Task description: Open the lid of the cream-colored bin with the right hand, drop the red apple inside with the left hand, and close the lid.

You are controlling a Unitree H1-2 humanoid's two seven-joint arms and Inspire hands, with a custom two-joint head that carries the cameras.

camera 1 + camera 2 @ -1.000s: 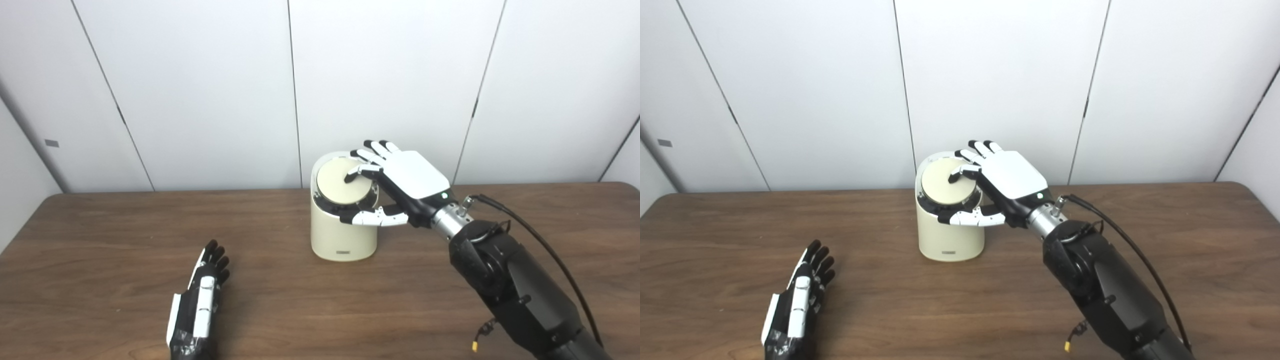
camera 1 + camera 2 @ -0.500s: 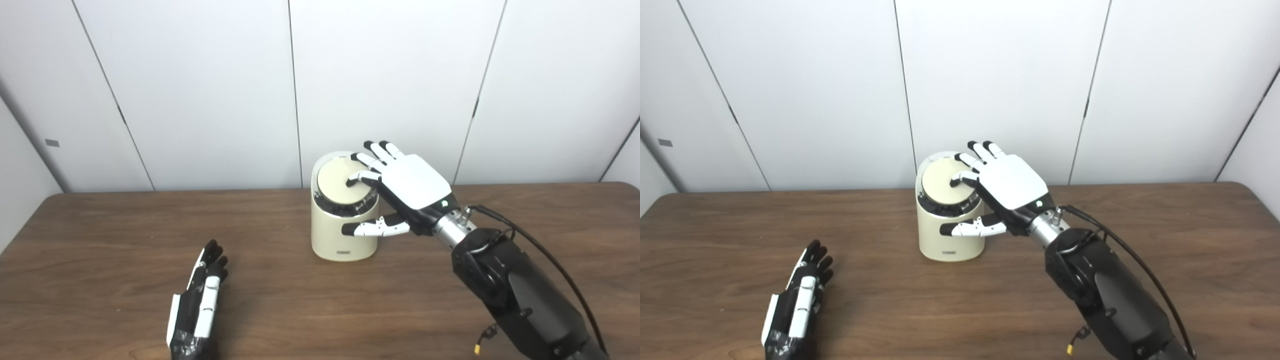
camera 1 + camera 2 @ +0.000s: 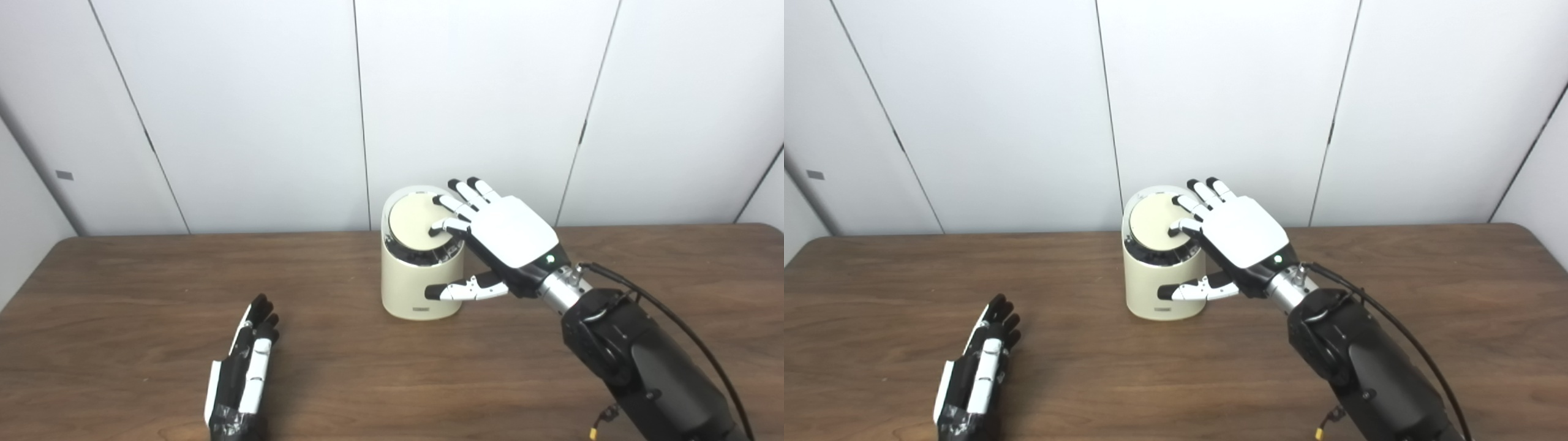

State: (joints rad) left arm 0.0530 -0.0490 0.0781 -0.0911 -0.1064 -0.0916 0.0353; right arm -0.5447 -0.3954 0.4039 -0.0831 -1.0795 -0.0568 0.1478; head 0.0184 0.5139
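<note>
Right hand [image 3: 506,236] spread, empty, over the cream-colored bin [image 3: 419,269].
Its fingers hide the lid's [image 3: 416,222] right edge; left hand [image 3: 242,376] is released, wrist cut off.

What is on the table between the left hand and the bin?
Nothing: between the left hand and the bin only bare table shows, in both eye views. No apple is visible.

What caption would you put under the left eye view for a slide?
Right hand spread over the closed lid of the cream-colored bin; left hand open above the wooden table.
</note>
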